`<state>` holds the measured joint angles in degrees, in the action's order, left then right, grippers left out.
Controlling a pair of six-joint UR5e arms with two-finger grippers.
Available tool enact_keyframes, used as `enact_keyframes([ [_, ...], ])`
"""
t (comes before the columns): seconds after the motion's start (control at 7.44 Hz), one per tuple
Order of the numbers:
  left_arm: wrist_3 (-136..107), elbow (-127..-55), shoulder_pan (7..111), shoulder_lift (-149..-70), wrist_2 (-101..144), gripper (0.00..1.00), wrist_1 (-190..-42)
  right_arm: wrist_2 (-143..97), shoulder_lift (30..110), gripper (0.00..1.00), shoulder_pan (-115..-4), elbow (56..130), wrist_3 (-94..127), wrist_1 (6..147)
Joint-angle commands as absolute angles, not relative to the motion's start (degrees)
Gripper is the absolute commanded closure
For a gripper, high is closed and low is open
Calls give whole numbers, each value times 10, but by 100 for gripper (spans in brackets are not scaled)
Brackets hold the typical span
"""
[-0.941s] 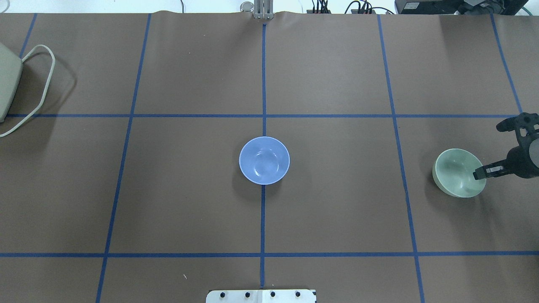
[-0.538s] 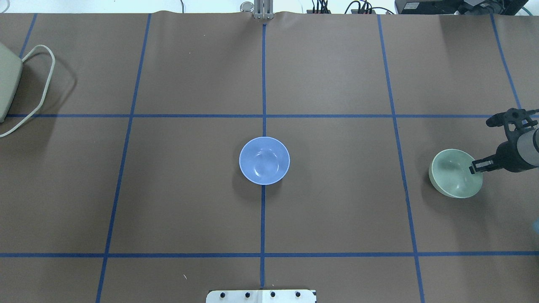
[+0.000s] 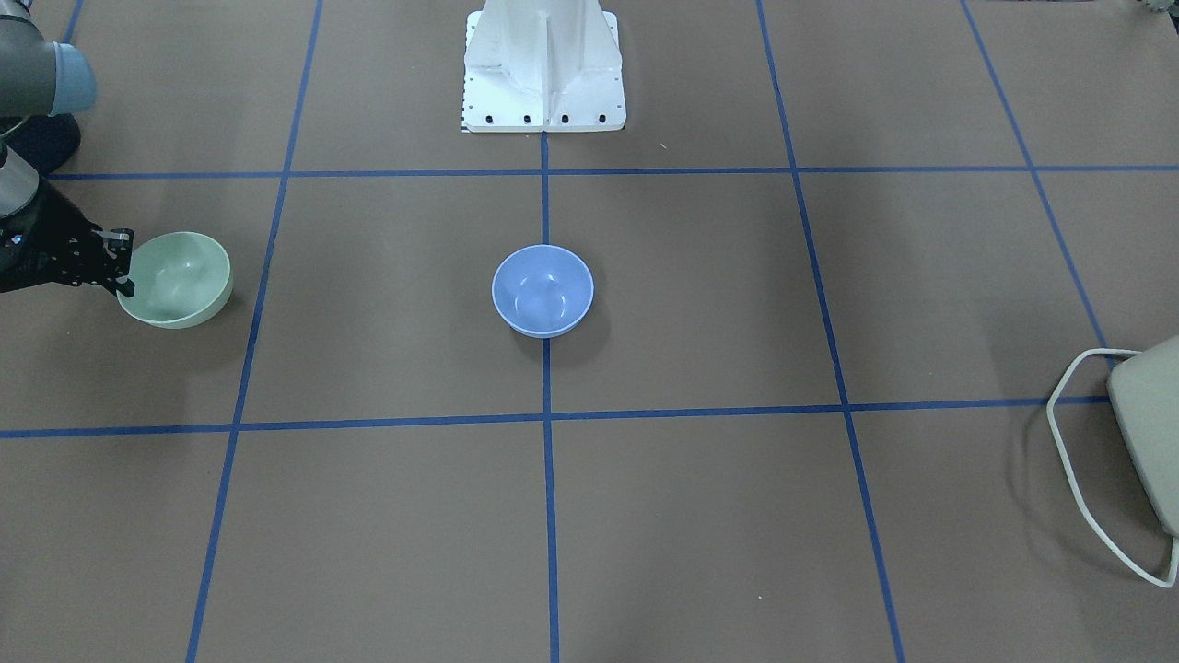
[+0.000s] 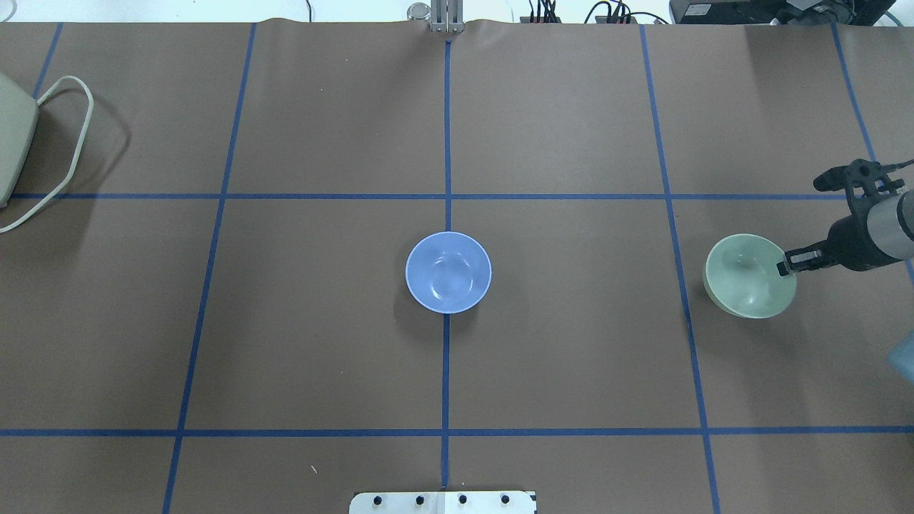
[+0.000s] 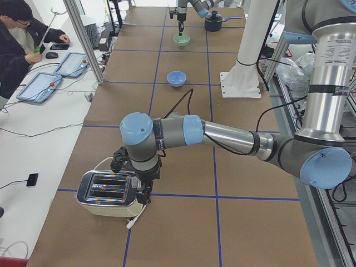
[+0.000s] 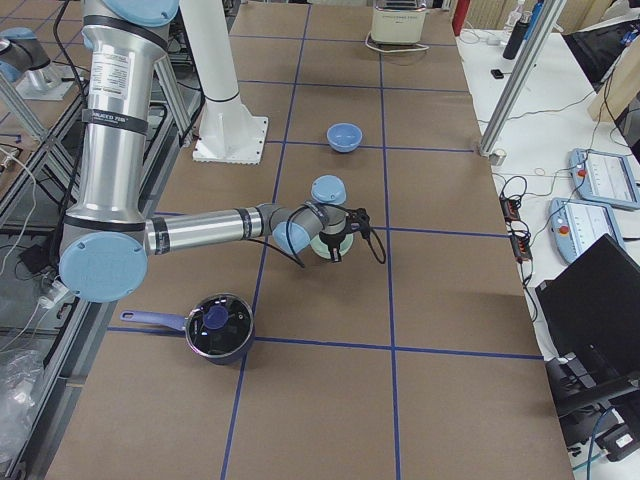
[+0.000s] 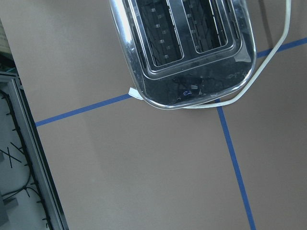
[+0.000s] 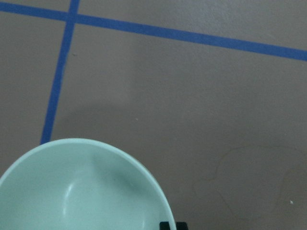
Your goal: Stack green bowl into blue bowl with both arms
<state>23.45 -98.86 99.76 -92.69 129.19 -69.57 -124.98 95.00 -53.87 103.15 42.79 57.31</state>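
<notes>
The green bowl (image 4: pixel 742 280) hangs tilted from my right gripper (image 4: pixel 784 267), which is shut on its right rim, at the table's right side. It also shows in the front view (image 3: pixel 180 276) with the right gripper (image 3: pixel 124 269) on its rim, and in the right wrist view (image 8: pixel 81 191). The blue bowl (image 4: pixel 448 272) sits upright and empty at the table's centre, well to the left of the green bowl. My left gripper (image 5: pixel 140 194) shows only in the exterior left view, over a toaster; it is wide open.
A chrome toaster (image 7: pixel 182 48) with a white cord stands at the table's left end (image 4: pixel 8 143). A dark pot with a lid (image 6: pixel 218 325) stands at the right end. The white pedestal base (image 3: pixel 543 64) is at the near edge.
My right gripper has moved left and a little away from the robot, carrying the green bowl toward the centre. The blue bowl has not moved.
</notes>
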Motion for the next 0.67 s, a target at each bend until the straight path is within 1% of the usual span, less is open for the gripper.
enact_keyframes([
  [0.0, 145, -991, 997, -856, 1351, 1, -812, -1267, 869, 100, -541, 1063, 545, 615],
  [0.13, 64, -993, 997, -828, 1358, 2, -893, -1268, 835, 100, -527, 1103, 580, 680],
  [0.27, 34, -991, 996, -813, 1358, 2, -936, -1266, 784, 100, -506, 1129, 620, 753],
  [0.54, 34, -991, 995, -810, 1358, 1, -937, -1199, 648, 100, -419, 1125, 733, 884],
])
